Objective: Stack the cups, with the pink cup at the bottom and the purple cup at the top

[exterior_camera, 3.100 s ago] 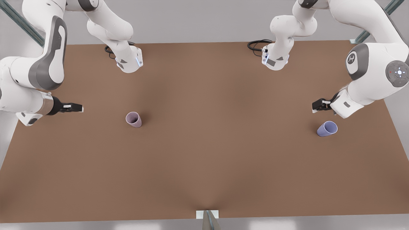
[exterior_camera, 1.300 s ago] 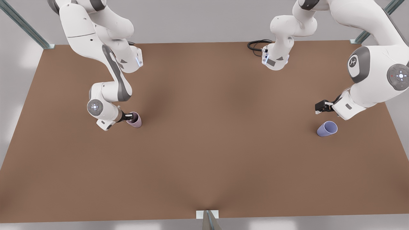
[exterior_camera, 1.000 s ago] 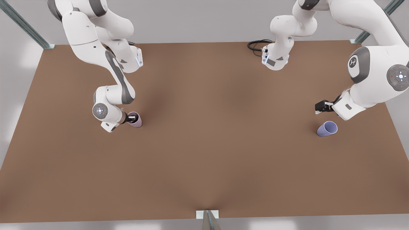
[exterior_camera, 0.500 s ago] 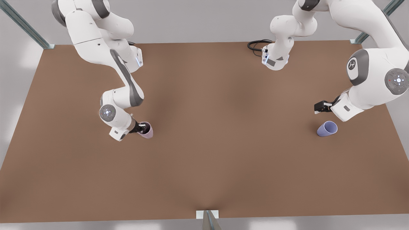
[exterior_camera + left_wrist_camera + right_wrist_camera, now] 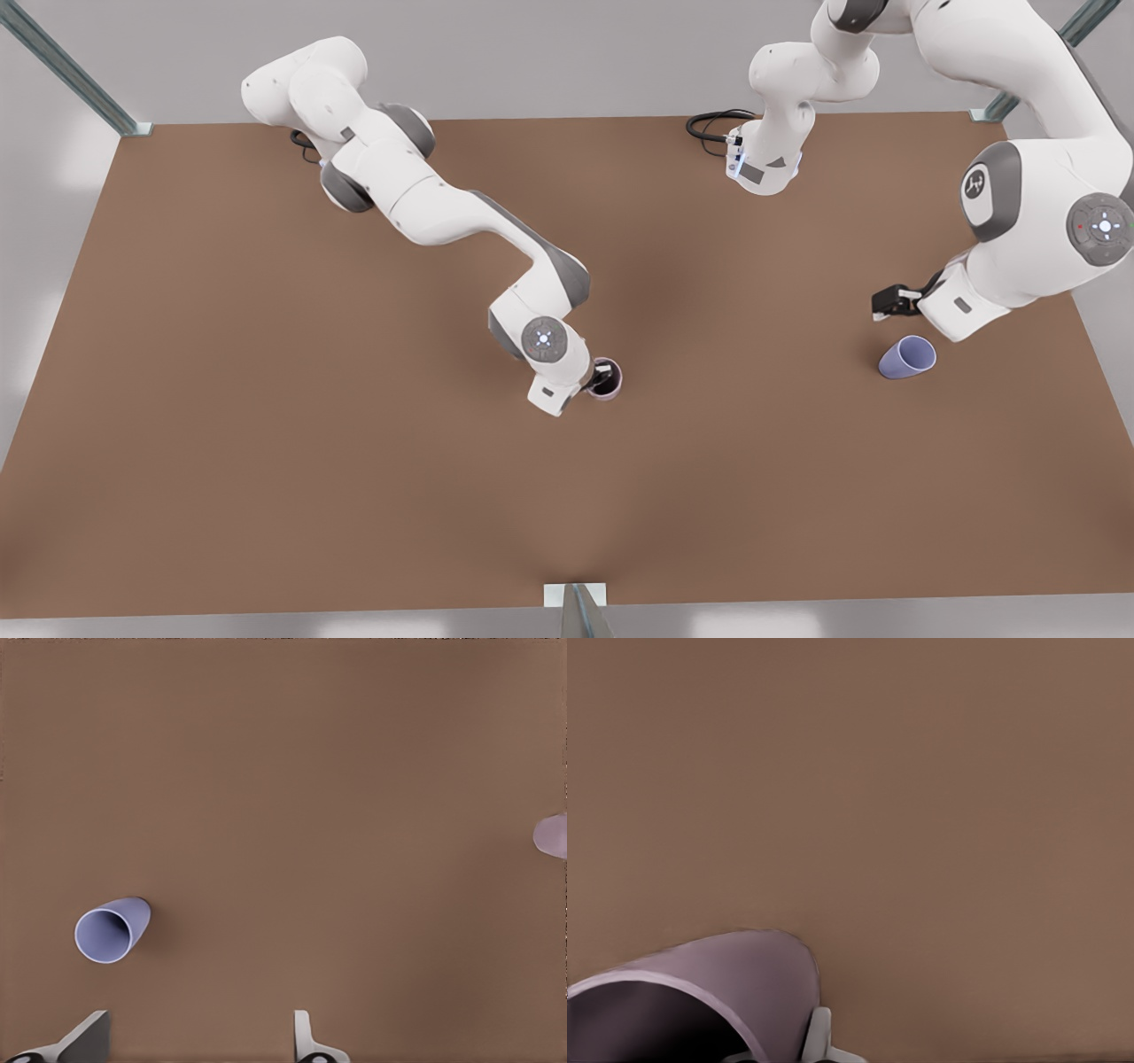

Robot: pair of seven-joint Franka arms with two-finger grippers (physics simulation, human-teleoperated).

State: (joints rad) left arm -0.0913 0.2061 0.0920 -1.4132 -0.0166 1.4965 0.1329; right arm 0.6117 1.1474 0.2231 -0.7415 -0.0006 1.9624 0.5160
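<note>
Right gripper (image 5: 601,383) clamped the pink cup's (image 5: 609,379) rim mid-table (image 5: 266,443), one finger (image 5: 818,1034) outside the wall. Left gripper (image 5: 889,302) hung spread just beside the purple cup (image 5: 907,357), well apart from the pink cup.

Pink cup (image 5: 608,379) mid-table (image 5: 266,443), purple cup (image 5: 907,357) well apart toward the front view's right.

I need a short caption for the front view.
Right hand holding pale pink tapered cup mid-table; left hand above bluish-lavender cup.
</note>
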